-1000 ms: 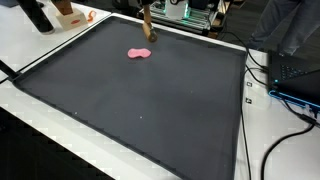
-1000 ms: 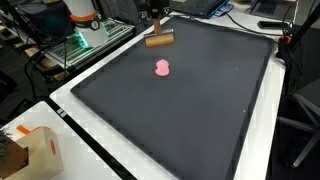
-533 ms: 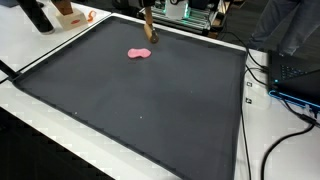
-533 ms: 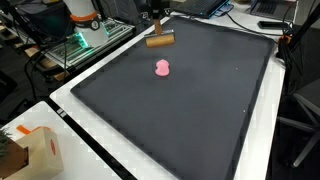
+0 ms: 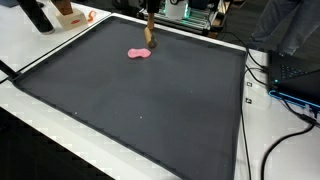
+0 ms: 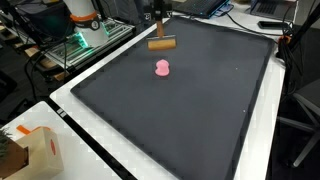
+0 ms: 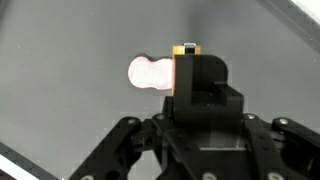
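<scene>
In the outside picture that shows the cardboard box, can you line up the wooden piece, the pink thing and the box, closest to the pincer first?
In an exterior view:
1. Brown wooden piece: held in the pincer, over the far end of the black mat.
2. Pink thing: on the mat, just in front of the wooden piece.
3. Cardboard box: off the mat, in the picture's bottom left corner.

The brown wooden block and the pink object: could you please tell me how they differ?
The wooden block is brown; the pink object is pale pink. The block is a cylinder with a handle; the pink object is rounded with two lobes. The gripper holds the block; the pink object lies free on the black mat. Both are near the mat's same edge.
</scene>
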`<act>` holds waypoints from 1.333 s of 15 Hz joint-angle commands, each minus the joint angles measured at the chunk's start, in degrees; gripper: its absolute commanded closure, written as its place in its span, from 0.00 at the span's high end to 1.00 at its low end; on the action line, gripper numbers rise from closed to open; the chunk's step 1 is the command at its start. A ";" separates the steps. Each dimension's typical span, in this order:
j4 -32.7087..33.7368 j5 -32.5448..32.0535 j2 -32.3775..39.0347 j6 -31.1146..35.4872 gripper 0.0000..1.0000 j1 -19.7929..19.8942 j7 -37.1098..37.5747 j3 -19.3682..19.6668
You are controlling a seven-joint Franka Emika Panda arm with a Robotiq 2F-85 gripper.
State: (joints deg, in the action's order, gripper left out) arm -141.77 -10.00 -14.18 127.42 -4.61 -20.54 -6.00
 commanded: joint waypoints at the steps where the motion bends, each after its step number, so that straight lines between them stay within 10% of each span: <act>1: -2.27 -4.75 -1.02 1.00 0.24 -0.87 7.67 -1.81; 20: -1.53 -13.86 4.85 0.77 0.24 -2.77 25.90 -6.55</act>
State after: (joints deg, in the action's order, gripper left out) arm -143.31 -21.55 -9.96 127.66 -6.89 2.35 -12.32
